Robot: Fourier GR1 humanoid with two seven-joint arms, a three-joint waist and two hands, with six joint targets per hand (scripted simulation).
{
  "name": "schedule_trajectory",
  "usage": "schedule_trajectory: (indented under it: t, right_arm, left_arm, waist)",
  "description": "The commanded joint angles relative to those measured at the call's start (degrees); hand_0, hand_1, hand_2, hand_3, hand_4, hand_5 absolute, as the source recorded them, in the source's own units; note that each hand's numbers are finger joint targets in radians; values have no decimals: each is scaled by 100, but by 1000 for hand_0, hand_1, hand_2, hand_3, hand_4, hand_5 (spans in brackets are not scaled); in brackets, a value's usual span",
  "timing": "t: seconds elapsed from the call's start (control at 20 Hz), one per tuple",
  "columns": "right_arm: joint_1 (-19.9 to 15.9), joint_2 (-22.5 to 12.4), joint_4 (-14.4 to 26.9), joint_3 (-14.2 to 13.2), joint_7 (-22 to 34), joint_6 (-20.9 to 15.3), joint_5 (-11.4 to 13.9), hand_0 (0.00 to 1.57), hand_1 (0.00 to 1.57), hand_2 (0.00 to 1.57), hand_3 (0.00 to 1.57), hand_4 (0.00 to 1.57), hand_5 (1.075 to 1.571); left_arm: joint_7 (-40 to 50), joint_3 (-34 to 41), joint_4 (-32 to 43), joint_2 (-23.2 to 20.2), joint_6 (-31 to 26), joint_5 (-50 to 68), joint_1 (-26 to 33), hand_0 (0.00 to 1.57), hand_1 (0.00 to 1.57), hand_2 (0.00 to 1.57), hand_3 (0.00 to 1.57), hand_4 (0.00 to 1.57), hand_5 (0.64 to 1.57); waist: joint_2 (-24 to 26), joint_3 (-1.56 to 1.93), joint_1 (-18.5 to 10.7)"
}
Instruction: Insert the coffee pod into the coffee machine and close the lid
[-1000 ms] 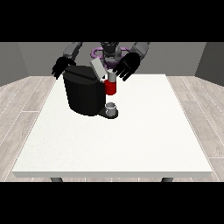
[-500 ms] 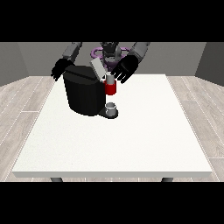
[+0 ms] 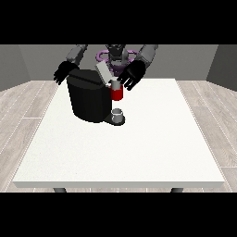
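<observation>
Lid [image 3: 102, 73] up, exposing the brew head; my hand at the view's right [image 3: 130, 76] hovers, fingers spread, holding nothing.

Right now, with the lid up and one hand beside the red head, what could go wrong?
1. The lid stands raised and tilted; the hand at the view's right hovers close beside it and might knock it.
2. That hand hangs just above the red brew head, so a low sweep could catch it.
3. The small cup sits on the coffee machine base and could be toppled if the machine shifts.
</observation>
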State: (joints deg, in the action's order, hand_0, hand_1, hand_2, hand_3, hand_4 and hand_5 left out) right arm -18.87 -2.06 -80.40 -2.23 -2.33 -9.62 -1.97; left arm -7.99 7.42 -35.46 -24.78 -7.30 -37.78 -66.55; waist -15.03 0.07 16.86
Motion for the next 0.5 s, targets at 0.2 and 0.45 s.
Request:
schedule_trajectory:
  t: [0.2,0.45]
  right_arm:
    - [67,97,-9,53,-50,-18,-11,0,0,0,0,443,1571]
    - [161,82,97,100,-152,-5,73,0,0,0,0,433,1571]
  left_arm:
    - [148,-21,139,18,-96,-85,-54,1230,1230,1274,1180,481,1571]
    - [276,-37,103,276,-4,-83,-70,1211,1211,1239,1123,460,1571]
  waist:
    - [16,-7,50]
    - [47,-6,45]
